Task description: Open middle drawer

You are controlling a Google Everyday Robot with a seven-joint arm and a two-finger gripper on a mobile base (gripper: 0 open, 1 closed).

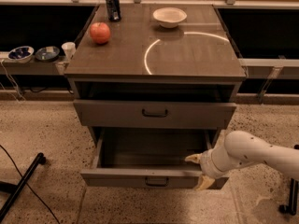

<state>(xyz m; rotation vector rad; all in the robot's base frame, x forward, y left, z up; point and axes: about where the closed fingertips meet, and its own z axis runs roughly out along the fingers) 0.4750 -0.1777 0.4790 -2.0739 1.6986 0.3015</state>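
Observation:
The middle drawer (140, 176) is a grey, shallow-fronted drawer with a small dark bar handle (156, 182). It stands pulled well out and its inside looks empty. My gripper (199, 171) is at the right end of the drawer's front panel. One finger (193, 158) is inside the drawer and the other (204, 184) hangs in front of the panel. The fingers are spread apart and straddle the panel. The white arm (252, 153) comes in from the right. The taller top drawer (117, 113) sits above, slightly out. The lowest drawer is hidden beneath the open one.
On the cabinet top (187, 55) are a red apple (100, 32), a dark can (112, 5) and a white bowl (169, 17). Small bowls (32, 53) and a cup (68, 50) sit on a low shelf at left. A black leg (21, 185) lies on the floor at left.

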